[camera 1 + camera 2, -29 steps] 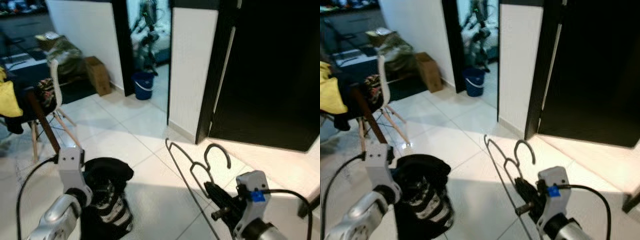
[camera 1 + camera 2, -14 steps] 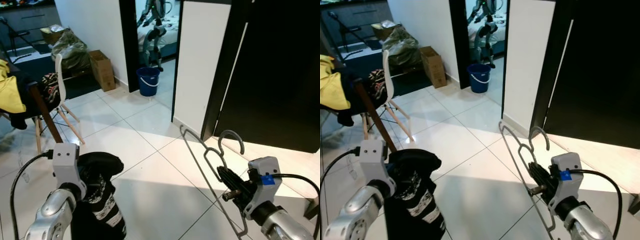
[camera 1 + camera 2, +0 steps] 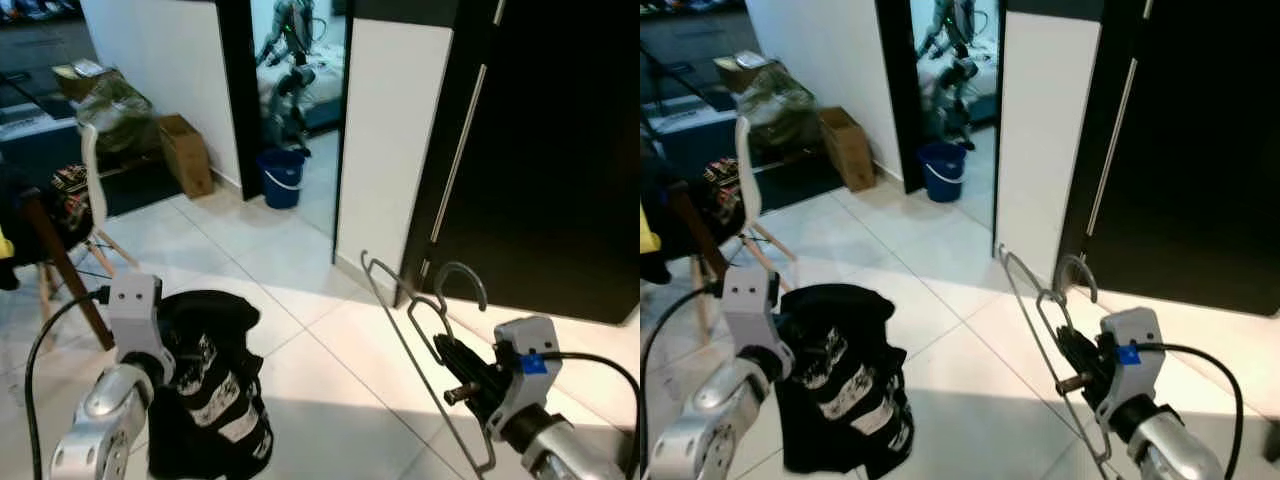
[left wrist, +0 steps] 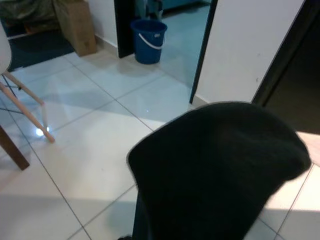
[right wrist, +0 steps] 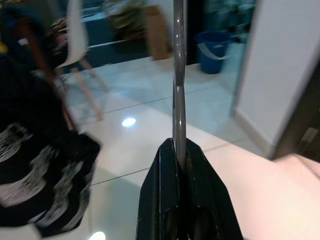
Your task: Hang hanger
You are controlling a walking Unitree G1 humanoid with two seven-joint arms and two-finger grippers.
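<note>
Jaws of the right gripper (image 3: 452, 362) pinch a wire hanger (image 3: 420, 330); the left gripper's jaws are hidden under a black shirt (image 3: 210, 385).

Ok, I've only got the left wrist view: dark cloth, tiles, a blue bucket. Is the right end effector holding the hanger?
Observer: Yes, the right end effector is shut on the wire hanger, below its hook.
Operator: Which way does the hook point?
Observer: Up, towards the dark door ahead on the right.
Operator: And this cloth on my side?
Observer: It's a black garment with white print, hanging from the left end effector above the floor.
</note>
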